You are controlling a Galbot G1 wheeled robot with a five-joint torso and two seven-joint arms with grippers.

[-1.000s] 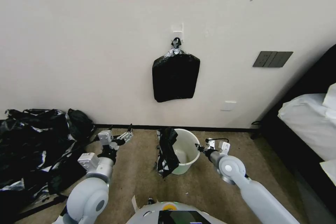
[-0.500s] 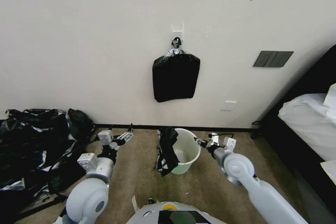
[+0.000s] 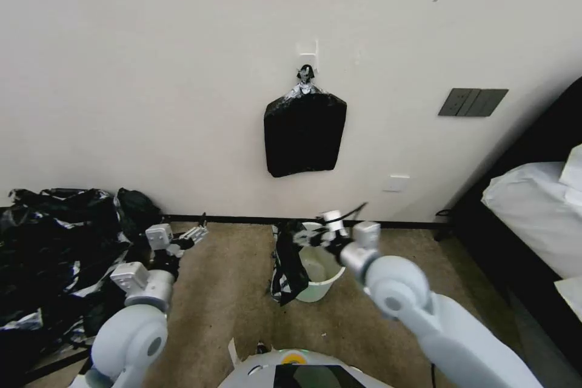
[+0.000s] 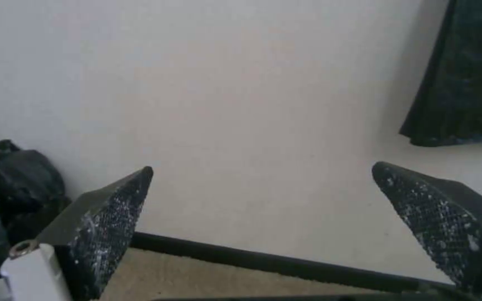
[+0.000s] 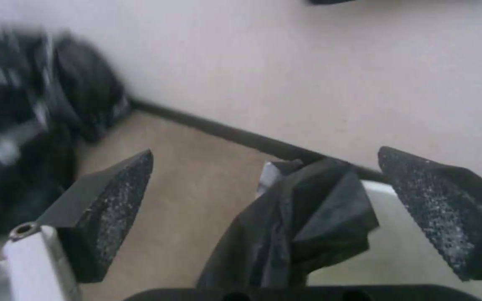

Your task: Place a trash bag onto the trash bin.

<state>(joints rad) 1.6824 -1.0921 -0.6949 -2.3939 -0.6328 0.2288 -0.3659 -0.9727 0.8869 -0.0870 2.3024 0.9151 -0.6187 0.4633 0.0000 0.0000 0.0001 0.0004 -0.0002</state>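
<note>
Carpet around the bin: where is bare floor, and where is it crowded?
Bare carpet lies between the trash bin and the plastic heap, and right of the bin toward the bed. Crowded: the bin's left rim, draped by the trash bag, right gripper above.

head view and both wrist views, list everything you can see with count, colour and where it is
trash bag: 1, glossy black, draped over the left rim of the trash bin, hanging down its outside
trash bin: 1, white, on the carpet by the wall, in front of the robot
flat pack: 1, black, knotted top, hanging on the wall above the bin
heap of plastic: 1, black, on the floor at far left
switch plate: 1, dark grey, on the wall to the right
bedding: white, far right edge
left gripper: 1, fingers open, raised left of the bin, holding nothing
right gripper: 1, fingers open, above the bin's rim, holding nothing
</note>
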